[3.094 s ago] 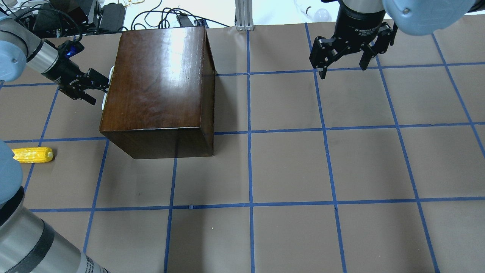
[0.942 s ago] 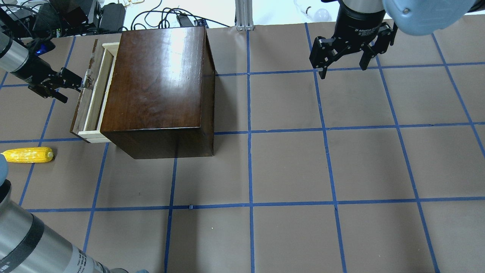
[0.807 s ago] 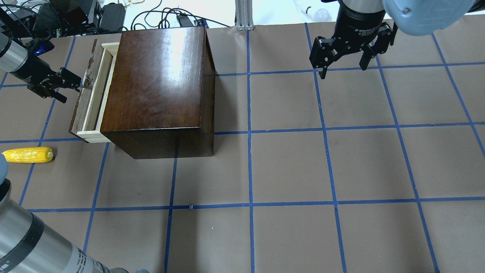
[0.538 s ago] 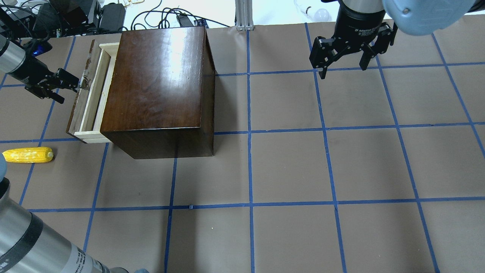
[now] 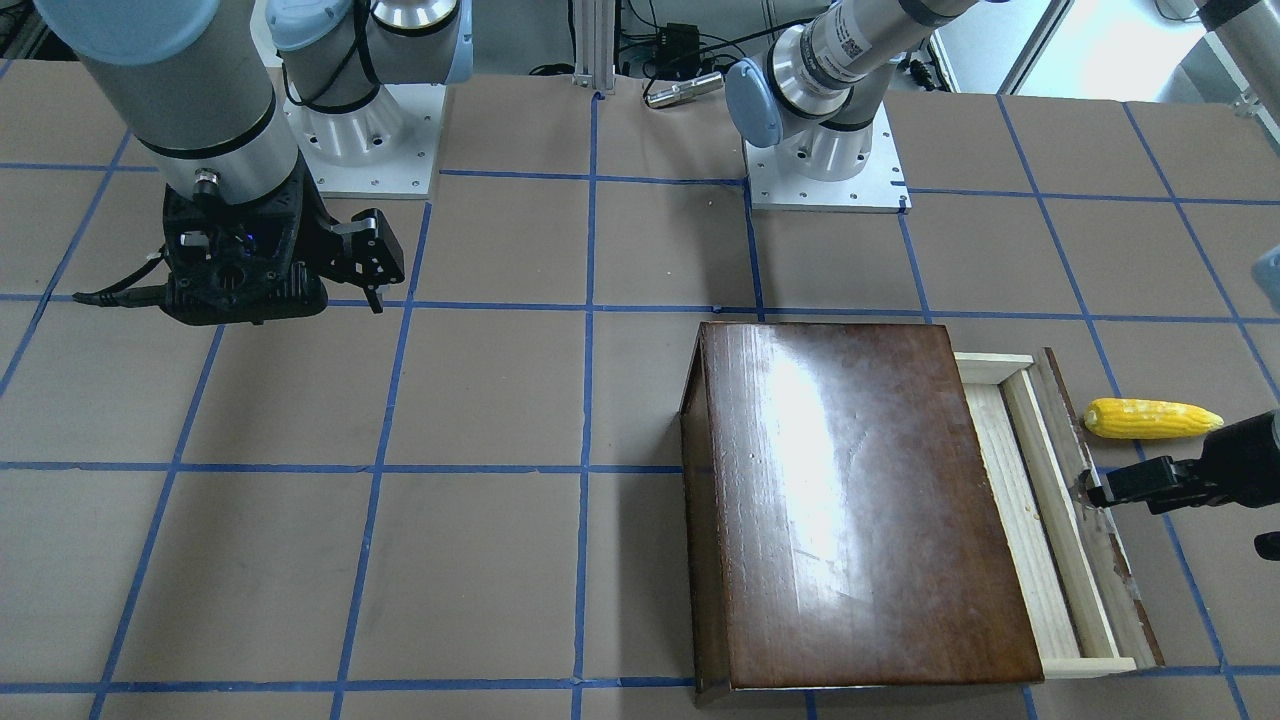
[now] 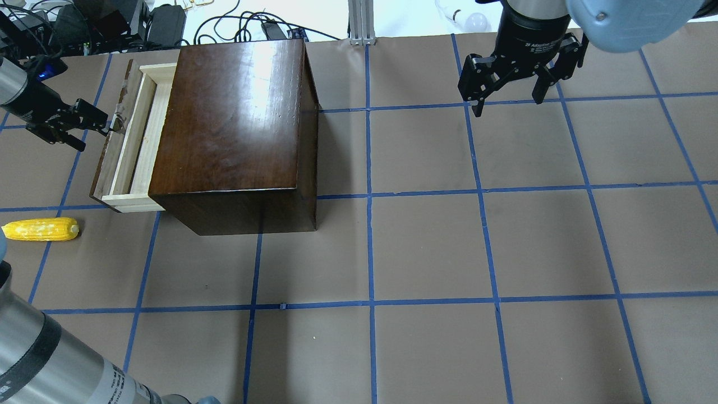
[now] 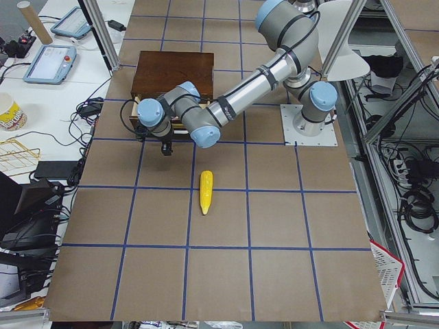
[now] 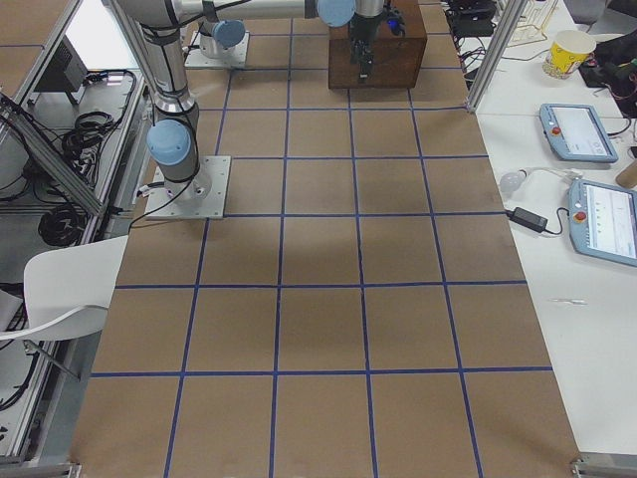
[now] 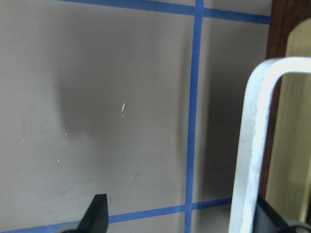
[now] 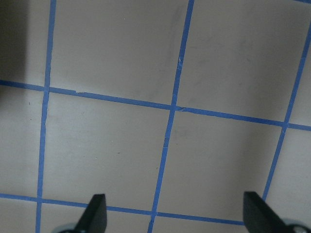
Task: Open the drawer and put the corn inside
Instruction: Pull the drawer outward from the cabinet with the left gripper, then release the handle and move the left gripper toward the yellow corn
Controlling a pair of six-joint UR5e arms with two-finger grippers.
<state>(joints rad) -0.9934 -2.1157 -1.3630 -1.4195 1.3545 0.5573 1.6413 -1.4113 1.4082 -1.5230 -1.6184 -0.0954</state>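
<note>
Left wrist view: a white, rounded bar handle (image 9: 250, 145) stands between the fingers (image 9: 98, 217) of the left gripper (image 6: 94, 129). It sits just beside one finger and well clear of the other. The fingers are spread wide and pinch nothing. The overhead view does not show that handle; the front panel hides it.

Front-facing view: the drawer (image 5: 1040, 520) stands partly out of the box (image 5: 850, 500), on the left arm's side. This view looks into the tray, which has a pale raw wood floor and straight thin walls. Its front panel is dark and scuffed. The box is glossy dark brown, rectangular, with glare on its top.

Exterior right view: the box hides the drawer.

Corn (image 6: 40, 229): it lies on the table (image 6: 426, 247), outside the drawer and near the drawer's front corner, not touching it. It is bright yellow with kernel rows and tapers to a point.

Right gripper (image 6: 509, 105): it is released and holds nothing, over the table well apart from the box. Its wrist view shows only brown paper and blue tape lines.

Count: one box, one drawer, one handle, one corn, two grippers
</note>
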